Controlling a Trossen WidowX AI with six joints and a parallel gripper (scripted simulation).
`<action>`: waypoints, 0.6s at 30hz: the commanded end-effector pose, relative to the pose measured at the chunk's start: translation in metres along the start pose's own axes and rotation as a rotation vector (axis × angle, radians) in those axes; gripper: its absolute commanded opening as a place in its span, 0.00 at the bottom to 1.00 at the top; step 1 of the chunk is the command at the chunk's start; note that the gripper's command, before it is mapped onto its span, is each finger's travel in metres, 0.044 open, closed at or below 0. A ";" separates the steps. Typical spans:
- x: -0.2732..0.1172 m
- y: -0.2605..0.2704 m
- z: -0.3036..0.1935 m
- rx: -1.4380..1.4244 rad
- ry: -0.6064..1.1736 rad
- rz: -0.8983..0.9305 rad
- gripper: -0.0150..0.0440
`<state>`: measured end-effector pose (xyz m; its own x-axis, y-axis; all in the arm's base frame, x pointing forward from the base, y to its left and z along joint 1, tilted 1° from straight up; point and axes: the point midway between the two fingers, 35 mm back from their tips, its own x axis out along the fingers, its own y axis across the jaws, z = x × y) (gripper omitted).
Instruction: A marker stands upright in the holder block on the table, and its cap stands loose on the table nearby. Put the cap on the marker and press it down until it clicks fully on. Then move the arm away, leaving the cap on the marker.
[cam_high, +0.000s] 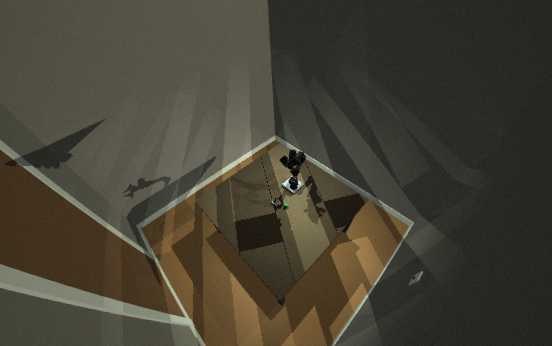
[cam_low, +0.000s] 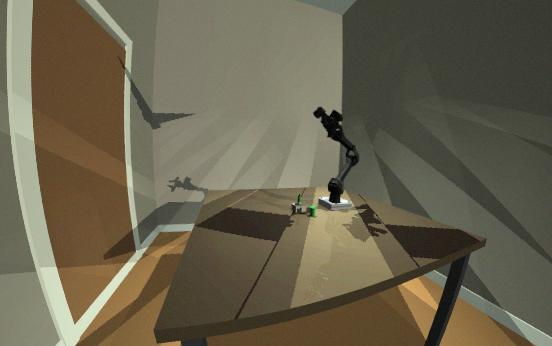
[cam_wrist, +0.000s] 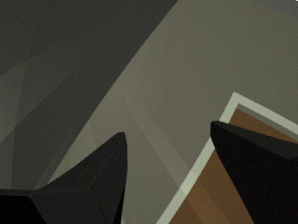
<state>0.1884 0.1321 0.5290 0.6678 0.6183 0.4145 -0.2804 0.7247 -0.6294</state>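
Note:
The marker (cam_low: 299, 199) stands upright in the holder block (cam_low: 301, 209) (cam_high: 276, 203), its green upper end showing above the block. The green cap (cam_low: 313, 211) (cam_high: 286, 205) stands on the table beside the block, apart from the marker. Which end of the cap faces up is too small to tell. My gripper (cam_wrist: 169, 133) is open, its two dark fingers well apart with nothing between them. It is high above the table, far from the cap and marker, and the wrist view shows only walls and the brown door.
The arm (cam_low: 351, 155) rises from its white base (cam_low: 342, 205) (cam_high: 292, 187), just behind the cap and block. The table (cam_low: 330, 280) (cam_high: 300, 235) has dark shadow patches. Room walls stand beyond its far edges.

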 end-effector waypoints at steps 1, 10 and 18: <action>0.018 0.032 -0.057 0.089 0.193 0.105 0.67; 0.011 0.117 -0.176 0.233 0.661 0.368 0.67; -0.051 0.192 -0.257 0.306 1.128 0.634 0.67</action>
<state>0.2848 0.1678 0.2630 0.6326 0.4752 -0.6116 -0.7558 0.5511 -0.3536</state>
